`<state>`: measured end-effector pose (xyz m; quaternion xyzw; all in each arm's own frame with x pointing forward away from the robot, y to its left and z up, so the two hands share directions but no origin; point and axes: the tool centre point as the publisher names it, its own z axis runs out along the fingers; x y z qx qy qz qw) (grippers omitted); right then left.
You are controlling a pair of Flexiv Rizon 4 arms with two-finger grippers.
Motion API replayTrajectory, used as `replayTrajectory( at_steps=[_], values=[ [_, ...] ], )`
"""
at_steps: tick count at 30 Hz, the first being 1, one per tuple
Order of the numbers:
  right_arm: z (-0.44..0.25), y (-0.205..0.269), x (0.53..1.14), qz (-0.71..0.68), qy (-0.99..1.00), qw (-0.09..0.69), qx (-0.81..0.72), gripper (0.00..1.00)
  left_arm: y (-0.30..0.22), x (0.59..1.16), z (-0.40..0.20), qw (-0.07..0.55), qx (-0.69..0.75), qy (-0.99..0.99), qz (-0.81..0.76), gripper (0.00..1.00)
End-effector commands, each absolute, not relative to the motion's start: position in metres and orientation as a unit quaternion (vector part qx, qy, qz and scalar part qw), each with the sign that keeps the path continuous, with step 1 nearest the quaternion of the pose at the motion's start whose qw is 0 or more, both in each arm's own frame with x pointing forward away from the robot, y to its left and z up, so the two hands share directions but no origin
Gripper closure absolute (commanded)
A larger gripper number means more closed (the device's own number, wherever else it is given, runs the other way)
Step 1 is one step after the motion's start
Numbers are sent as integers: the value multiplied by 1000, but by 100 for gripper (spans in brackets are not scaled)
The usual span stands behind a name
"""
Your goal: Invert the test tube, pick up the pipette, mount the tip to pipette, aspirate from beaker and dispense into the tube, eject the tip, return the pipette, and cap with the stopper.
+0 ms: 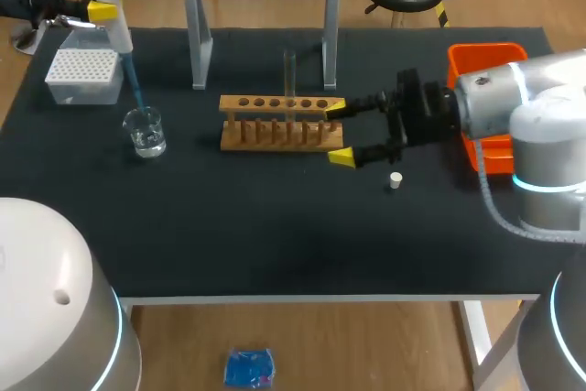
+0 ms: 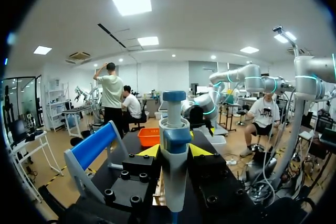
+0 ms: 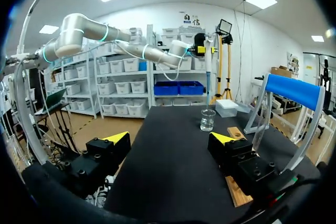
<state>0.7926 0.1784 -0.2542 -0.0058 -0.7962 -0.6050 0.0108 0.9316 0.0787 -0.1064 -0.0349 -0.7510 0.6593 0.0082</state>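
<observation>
Head view: one beaker (image 1: 145, 131), one pipette (image 1: 115, 23), one stopper (image 1: 396, 180), one tube (image 1: 289, 72).

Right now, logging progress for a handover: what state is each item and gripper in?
Clear glass beaker: holds clear liquid.
White-and-blue pipette: held, lower end inside beaker.
Clear glass test tube: upright in wooden rack, uncapped.
Small white stopper: loose on table.
Left gripper: jaws shut on pipette.
Right gripper: jaws open, empty.

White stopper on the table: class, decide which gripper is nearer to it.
Right. The right gripper, open by the wooden rack, has the stopper close beside it. The left gripper holds the pipette above the beaker, far across the table.
</observation>
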Motion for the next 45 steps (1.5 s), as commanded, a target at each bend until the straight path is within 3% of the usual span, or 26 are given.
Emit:
replayTrajectory(
  at_steps=[1, 20, 45],
  values=[
    [-260, 215, 789, -575, -817, -20, -34, 0, 78, 932, -107, 7, -36, -751, 659, 100],
    [-286, 315, 805, -528, -843, -62, -82, 0, 78, 932, -107, 7, -36, -751, 659, 100],
    [-315, 368, 837, -510, -852, -85, -86, 0, 78, 932, -107, 7, -36, -751, 659, 100]
  ],
)
